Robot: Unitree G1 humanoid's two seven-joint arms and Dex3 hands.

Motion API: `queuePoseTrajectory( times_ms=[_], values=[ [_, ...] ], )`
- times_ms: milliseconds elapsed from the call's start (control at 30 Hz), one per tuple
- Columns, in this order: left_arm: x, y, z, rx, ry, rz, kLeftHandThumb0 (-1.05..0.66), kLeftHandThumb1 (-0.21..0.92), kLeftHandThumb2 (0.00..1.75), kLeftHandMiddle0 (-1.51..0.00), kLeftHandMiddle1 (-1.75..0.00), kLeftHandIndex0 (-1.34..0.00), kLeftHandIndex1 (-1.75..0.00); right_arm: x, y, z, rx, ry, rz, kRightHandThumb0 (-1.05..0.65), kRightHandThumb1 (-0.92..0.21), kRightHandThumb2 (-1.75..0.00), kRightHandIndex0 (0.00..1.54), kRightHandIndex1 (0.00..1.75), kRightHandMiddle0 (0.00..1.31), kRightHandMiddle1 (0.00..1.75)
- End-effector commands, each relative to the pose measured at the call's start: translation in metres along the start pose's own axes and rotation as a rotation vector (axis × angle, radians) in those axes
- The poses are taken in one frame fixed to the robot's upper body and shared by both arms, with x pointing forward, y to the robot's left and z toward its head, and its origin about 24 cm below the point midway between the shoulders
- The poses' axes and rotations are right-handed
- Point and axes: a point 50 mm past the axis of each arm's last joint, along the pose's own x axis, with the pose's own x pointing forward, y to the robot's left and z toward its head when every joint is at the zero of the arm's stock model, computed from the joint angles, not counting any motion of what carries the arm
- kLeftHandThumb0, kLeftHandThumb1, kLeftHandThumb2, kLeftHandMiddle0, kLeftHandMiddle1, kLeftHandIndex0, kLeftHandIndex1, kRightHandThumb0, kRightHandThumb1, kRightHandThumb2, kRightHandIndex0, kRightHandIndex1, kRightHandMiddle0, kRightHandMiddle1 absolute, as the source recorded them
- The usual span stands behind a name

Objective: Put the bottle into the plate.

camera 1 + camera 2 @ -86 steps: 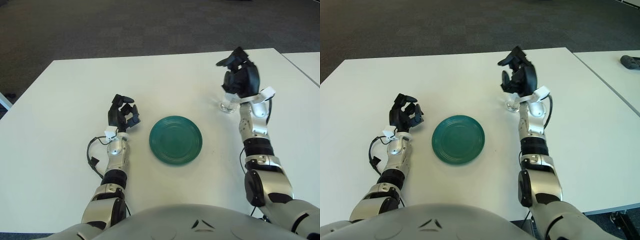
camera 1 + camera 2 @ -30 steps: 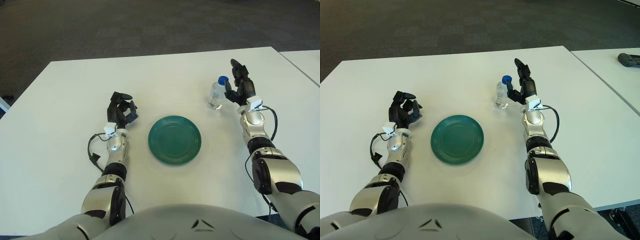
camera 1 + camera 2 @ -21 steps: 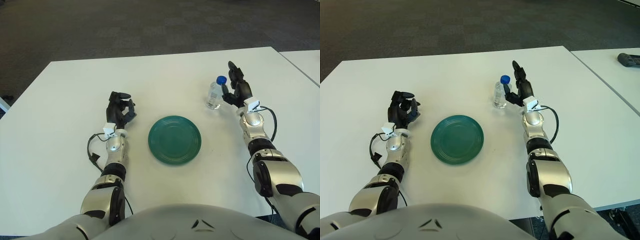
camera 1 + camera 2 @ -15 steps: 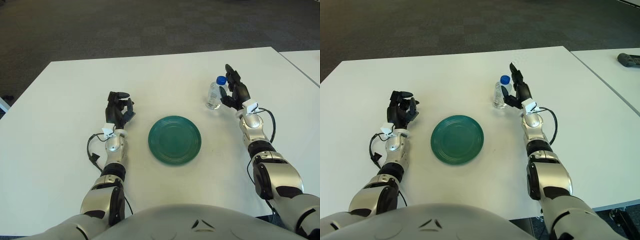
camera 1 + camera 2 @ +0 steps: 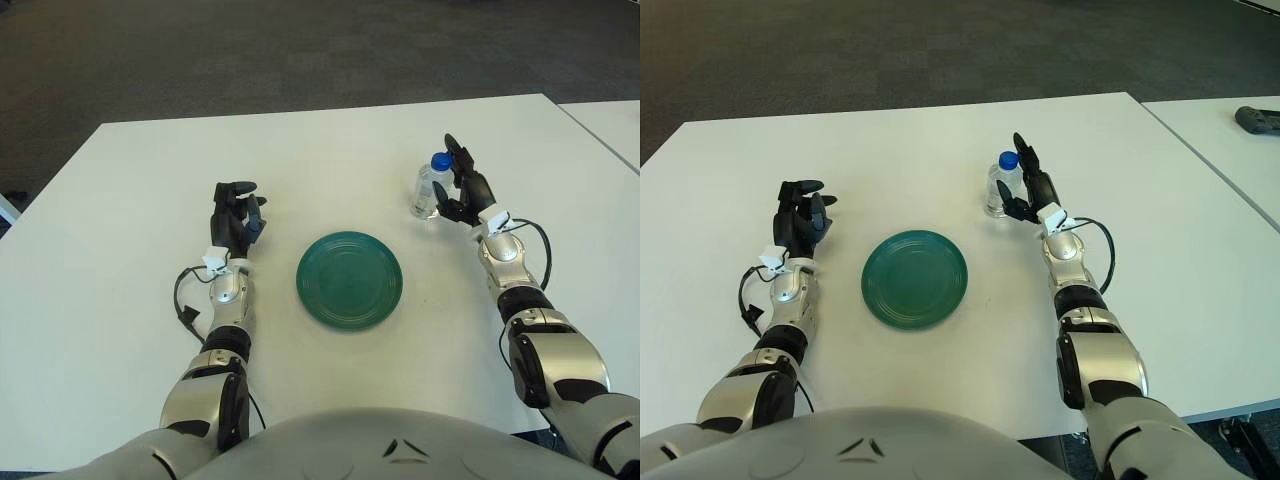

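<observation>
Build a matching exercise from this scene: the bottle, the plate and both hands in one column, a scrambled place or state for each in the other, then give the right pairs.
Column one:
1. bottle
2. plate
3. left hand
4. right hand

Column two:
A. green, lying flat with nothing on it, between the two arms
B. shows left of the plate, holding nothing
C. clear with a blue cap, standing upright on the white table
D. open, right beside the bottle, fingers not closed around it

Pairs: 1-C, 2-A, 3-B, 4-D
</observation>
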Motion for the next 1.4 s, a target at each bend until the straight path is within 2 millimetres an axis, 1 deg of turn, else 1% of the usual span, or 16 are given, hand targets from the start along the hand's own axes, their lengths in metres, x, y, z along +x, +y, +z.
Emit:
queuePoseTrajectory(
  times_ms=[0,200,467,733,833,1100,1200,1267,1333,1367],
  values=[
    [-0.034,0.018,-0.023,0.031,0.124,0.054,-0.84,0.92,0.65,-0.21,-1.47,-0.14,-1.49,-0.001,-0.001,0.003,-0.035,-0.022,0.028,-1.05,-0.92,-0.75,0.0,0.0,0.0,0.0],
    [-0.034,0.015,-0.024,0.026,0.126,0.047,-0.85,0.92,0.66,-0.2,-1.46,-0.12,-1.48,-0.005,0.002,0.002,-0.025,-0.027,0.058,-1.05,-0.92,-0.74,0.0,0.0,0.0,0.0],
    [-0.035,0.011,-0.024,0.024,0.122,0.044,-0.85,0.92,0.67,-0.17,-1.5,-0.11,-1.52,-0.011,0.003,0.0,-0.027,-0.037,0.082,-1.05,-0.92,-0.73,0.0,0.0,0.0,0.0],
    [-0.036,0.007,-0.023,0.02,0.109,0.037,-0.85,0.92,0.66,-0.19,-1.47,-0.11,-1.5,-0.016,0.009,-0.001,-0.025,-0.033,0.095,-1.05,-0.92,-0.73,0.0,0.0,0.0,0.0],
    [-0.036,0.005,-0.023,0.017,0.1,0.033,-0.84,0.92,0.65,-0.2,-1.47,-0.1,-1.49,-0.018,0.012,-0.002,-0.029,-0.024,0.096,-1.05,-0.92,-0.7,0.0,0.0,0.0,0.0],
    [-0.037,-0.003,-0.021,0.013,0.081,0.021,-0.83,0.92,0.66,-0.2,-1.47,-0.09,-1.49,-0.021,0.01,-0.005,-0.075,-0.01,0.07,-1.05,-0.92,-0.64,0.0,0.0,0.0,0.0],
    [-0.037,-0.005,-0.02,0.01,0.076,0.019,-0.83,0.92,0.66,-0.2,-1.48,-0.09,-1.49,-0.021,0.011,-0.004,-0.053,-0.021,0.045,-1.05,-0.92,-0.62,0.0,0.0,0.0,0.0],
    [-0.037,-0.006,-0.02,0.008,0.075,0.017,-0.84,0.92,0.66,-0.2,-1.48,-0.1,-1.49,-0.021,0.012,-0.004,-0.017,-0.021,0.016,-1.05,-0.92,-0.59,0.03,0.01,0.07,0.04],
    [-0.037,-0.007,-0.02,0.007,0.074,0.016,-0.85,0.92,0.66,-0.19,-1.48,-0.1,-1.49,-0.021,0.011,-0.004,-0.002,-0.019,0.003,-1.05,-0.92,-0.57,0.05,0.02,0.09,0.06],
    [-0.037,-0.008,-0.02,0.008,0.073,0.016,-0.85,0.92,0.67,-0.19,-1.48,-0.1,-1.49,-0.021,0.011,-0.005,0.014,-0.017,-0.006,-1.05,-0.92,-0.56,0.07,0.02,0.06,0.16]
  ],
)
